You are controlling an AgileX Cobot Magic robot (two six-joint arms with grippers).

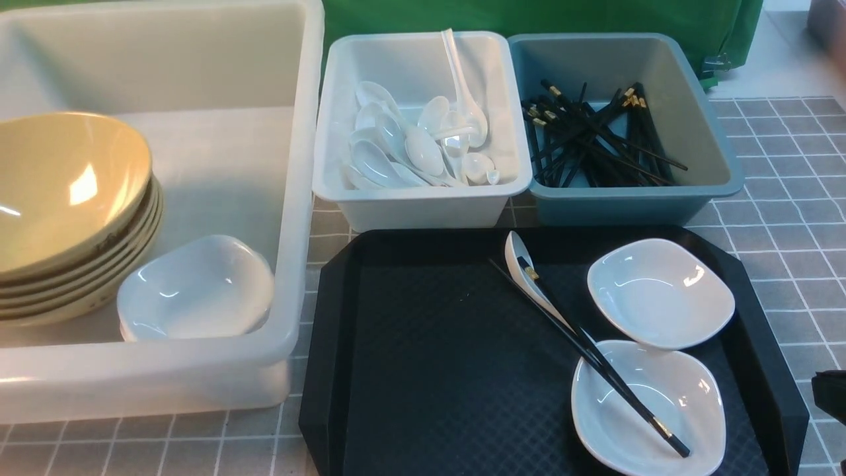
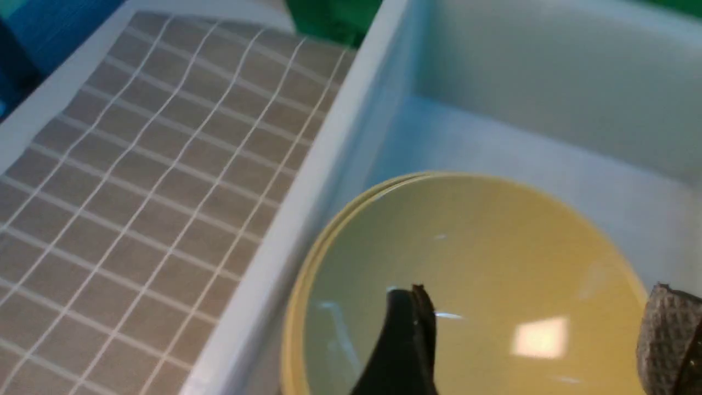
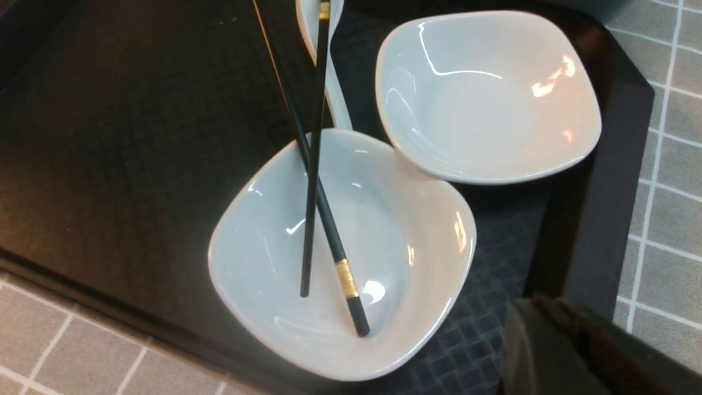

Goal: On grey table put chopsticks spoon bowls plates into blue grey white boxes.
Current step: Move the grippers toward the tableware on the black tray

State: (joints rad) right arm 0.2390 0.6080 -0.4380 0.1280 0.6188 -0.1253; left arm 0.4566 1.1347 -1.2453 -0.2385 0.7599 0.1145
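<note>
A pair of black chopsticks (image 1: 595, 350) lies crossed on the black tray, over a white spoon (image 1: 522, 264) and the nearer of two white plates (image 1: 648, 410); the other plate (image 1: 661, 291) sits behind it. In the right wrist view the chopsticks (image 3: 315, 164) rest in the near plate (image 3: 384, 263). My right gripper (image 3: 535, 302) looks shut and empty by the tray's right rim; only a dark edge of it (image 1: 831, 393) shows in front. My left gripper (image 2: 540, 307) is open and empty above the stacked tan bowls (image 2: 493, 263) in the large white box (image 2: 307, 208).
The large box (image 1: 291, 198) holds the bowl stack (image 1: 66, 192) and stacked white plates (image 1: 198, 287). The small white box (image 1: 423, 208) holds several spoons; the blue-grey box (image 1: 628, 205) holds several chopsticks. The black tray (image 1: 429, 363) lies on the grey table (image 1: 786, 198).
</note>
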